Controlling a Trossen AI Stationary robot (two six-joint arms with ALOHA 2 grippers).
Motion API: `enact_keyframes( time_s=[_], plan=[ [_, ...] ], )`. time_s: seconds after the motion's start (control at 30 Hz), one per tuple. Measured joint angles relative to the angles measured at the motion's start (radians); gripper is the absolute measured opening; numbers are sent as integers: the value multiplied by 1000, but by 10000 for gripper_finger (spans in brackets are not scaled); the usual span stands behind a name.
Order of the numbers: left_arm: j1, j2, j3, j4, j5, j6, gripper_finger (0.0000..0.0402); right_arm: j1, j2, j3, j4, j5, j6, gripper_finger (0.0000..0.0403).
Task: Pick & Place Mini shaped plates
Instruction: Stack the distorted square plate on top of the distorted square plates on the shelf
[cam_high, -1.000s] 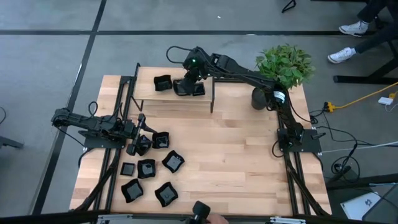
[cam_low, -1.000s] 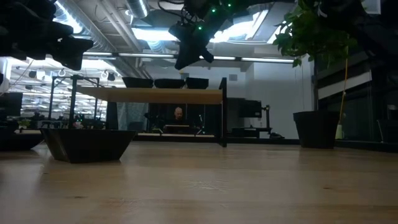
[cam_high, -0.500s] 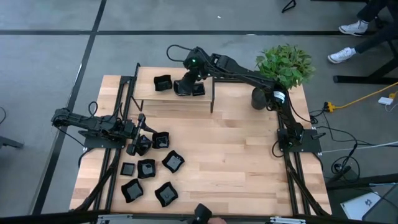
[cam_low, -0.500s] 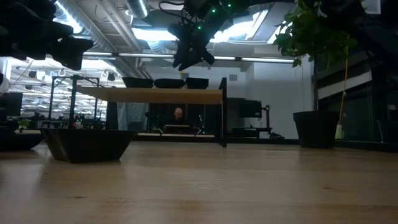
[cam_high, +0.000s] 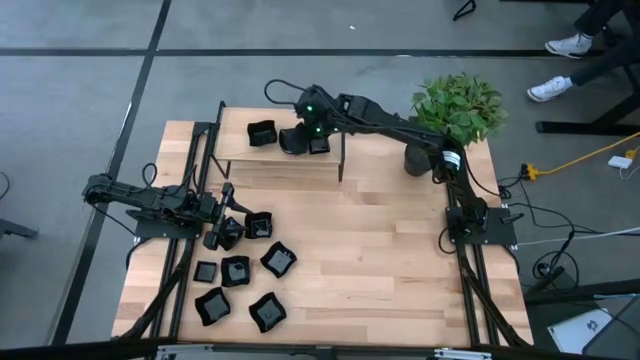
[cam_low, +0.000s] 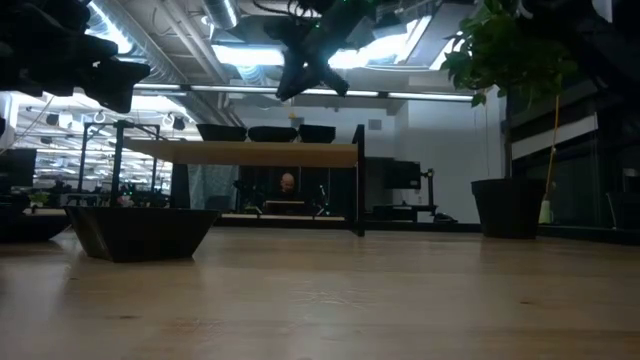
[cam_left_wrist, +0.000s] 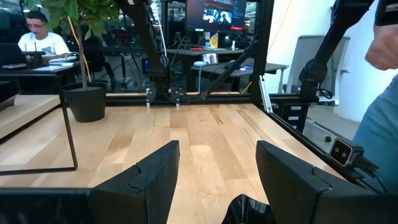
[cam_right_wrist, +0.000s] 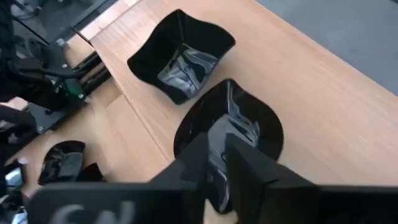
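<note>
The right gripper (cam_high: 303, 139), jaws nearly together and apparently empty, hovered over mini shaped plates (cam_high: 262, 133) on the shelf (cam_high: 240, 158) at upper centre; the left gripper (cam_high: 222, 232), jaws spread, waited beside the lower-left plates.

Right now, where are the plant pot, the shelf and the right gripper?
Plant pot (cam_high: 416, 158), high view, its rim.
Shelf (cam_low: 250, 152), low view, front edge of its board.
Right gripper (cam_high: 303, 136), high view, between its fingertips.
</note>
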Motion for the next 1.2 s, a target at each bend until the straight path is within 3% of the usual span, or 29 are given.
enact_keyframes(
  time_s=[0.13, 0.3, 0.63, 1.07, 1.2],
  plan=[
    [0, 0, 0, 0, 0, 0, 208, 36, -33, 0, -43, 65, -3, 7],
    [0, 0, 0, 0, 0, 0, 208, 88, -88, 0, -127, 181, -13, 13],
    [0, 0, 0, 0, 0, 0, 208, 152, -190, 0, -368, 187, -14, 5],
    [0, 0, 0, 0, 0, 0, 208, 348, -241, -1, -660, 349, 124, 5],
    [0, 0, 0, 0, 0, 0, 208, 391, -321, -113, -642, 355, 139, 6]
  ],
)
